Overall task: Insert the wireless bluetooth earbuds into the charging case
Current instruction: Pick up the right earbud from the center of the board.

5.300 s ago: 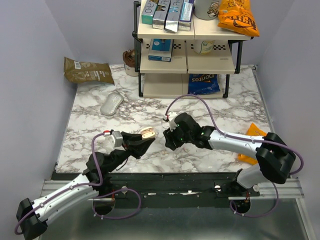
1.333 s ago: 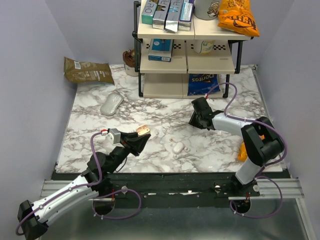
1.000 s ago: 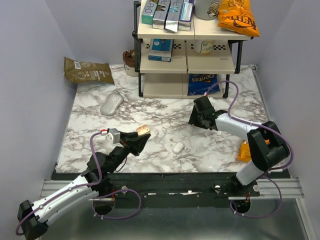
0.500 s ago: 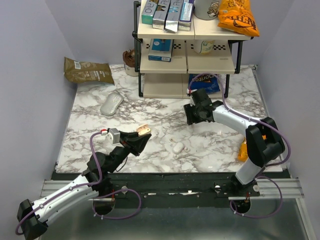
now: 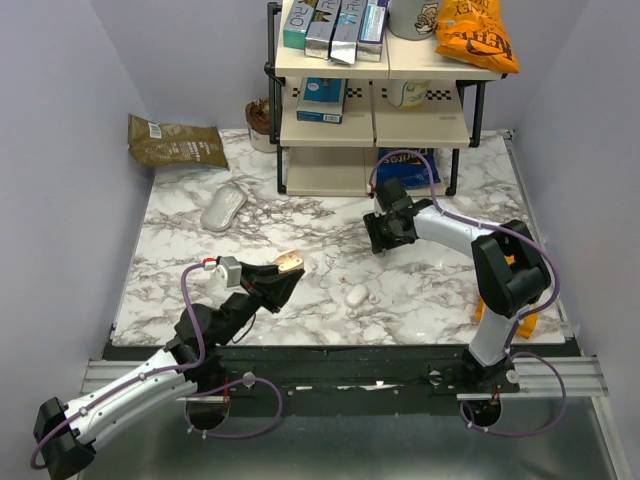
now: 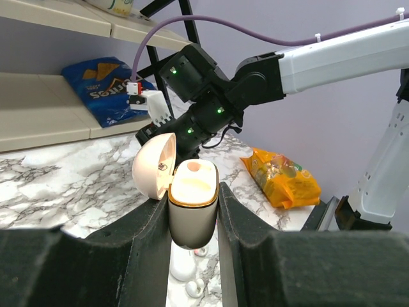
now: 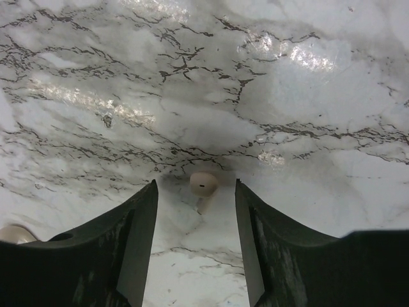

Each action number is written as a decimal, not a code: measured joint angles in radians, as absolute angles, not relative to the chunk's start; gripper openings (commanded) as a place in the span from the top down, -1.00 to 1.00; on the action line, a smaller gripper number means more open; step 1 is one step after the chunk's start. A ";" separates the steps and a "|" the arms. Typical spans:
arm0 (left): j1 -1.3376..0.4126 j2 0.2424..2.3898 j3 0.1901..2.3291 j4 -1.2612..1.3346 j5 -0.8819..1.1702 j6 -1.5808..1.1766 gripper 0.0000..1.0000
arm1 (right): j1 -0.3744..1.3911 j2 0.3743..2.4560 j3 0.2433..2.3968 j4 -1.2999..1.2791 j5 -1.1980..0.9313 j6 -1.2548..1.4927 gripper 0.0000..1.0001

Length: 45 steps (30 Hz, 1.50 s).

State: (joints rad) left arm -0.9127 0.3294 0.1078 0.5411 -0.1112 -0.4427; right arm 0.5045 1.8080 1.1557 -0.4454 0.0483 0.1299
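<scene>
My left gripper (image 6: 192, 206) is shut on the charging case (image 6: 192, 214), a beige oval body with a gold rim, held upright above the table's near left with its lid (image 6: 155, 166) swung open. A tan round spot shows in its far well. From above, the case (image 5: 290, 263) sits at the tip of the left gripper (image 5: 283, 275). My right gripper (image 5: 383, 234) hangs open low over the marble at centre right. One of the earbuds (image 7: 204, 183), a small beige bead with a dark slit, lies on the table between the tips of the right gripper (image 7: 195, 187), touching neither finger.
A white oval piece (image 5: 356, 295) and a smaller white bit (image 5: 372, 298) lie on the marble between the arms. A computer mouse (image 5: 223, 208) and a brown bag (image 5: 175, 142) are at back left. A shelf rack (image 5: 375, 130) stands behind; an orange snack bag (image 6: 281, 182) lies at right.
The right arm has swung its gripper rightward and slightly back across the table, staying open. The left arm and the case it holds have not moved.
</scene>
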 measured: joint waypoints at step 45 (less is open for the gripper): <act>-0.918 0.394 0.112 0.560 -0.113 -0.437 1.00 | 0.512 1.590 1.009 -0.338 0.096 0.274 0.99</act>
